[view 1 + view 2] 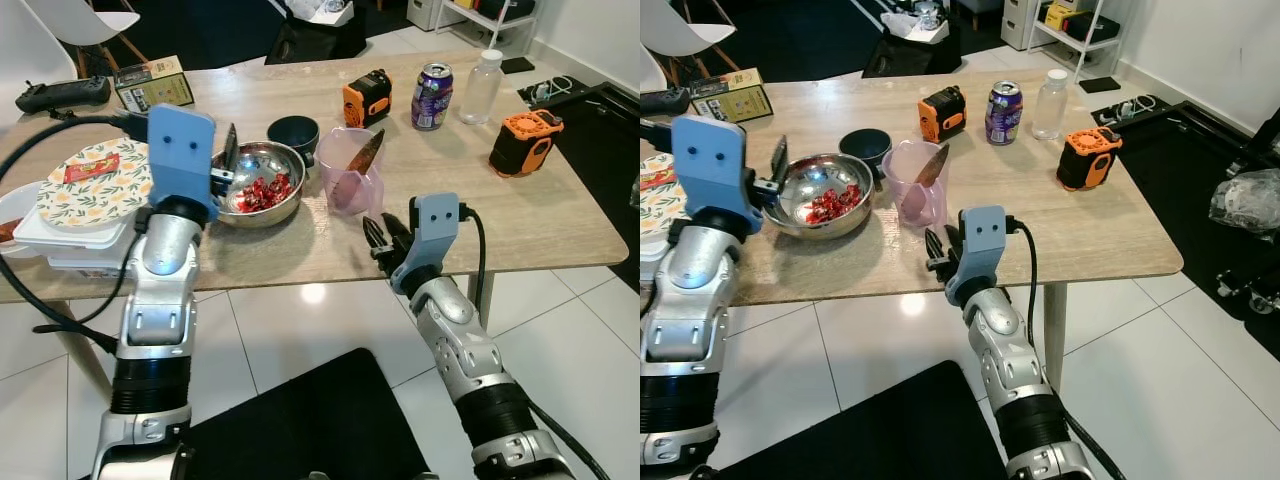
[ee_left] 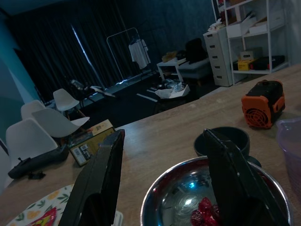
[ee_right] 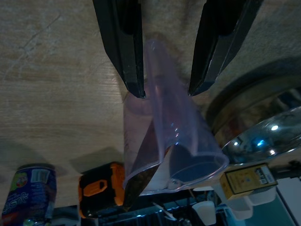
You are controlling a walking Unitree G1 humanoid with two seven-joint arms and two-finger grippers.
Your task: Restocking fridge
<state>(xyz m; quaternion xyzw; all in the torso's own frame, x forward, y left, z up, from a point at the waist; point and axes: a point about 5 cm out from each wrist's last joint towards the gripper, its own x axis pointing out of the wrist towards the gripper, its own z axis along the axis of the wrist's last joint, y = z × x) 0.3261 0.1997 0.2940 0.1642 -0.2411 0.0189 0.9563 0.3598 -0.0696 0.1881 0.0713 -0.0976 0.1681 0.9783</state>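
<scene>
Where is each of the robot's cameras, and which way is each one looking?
Left eye view: on the head, looking down at the table; both arms show.
Right eye view: beside it, same scene.
Left wrist view: on the left wrist, along the open left gripper over the steel bowl.
Right wrist view: on the right wrist, along the open right gripper toward the pink jug.
Shared: the steel bowl shows in all views.
</scene>
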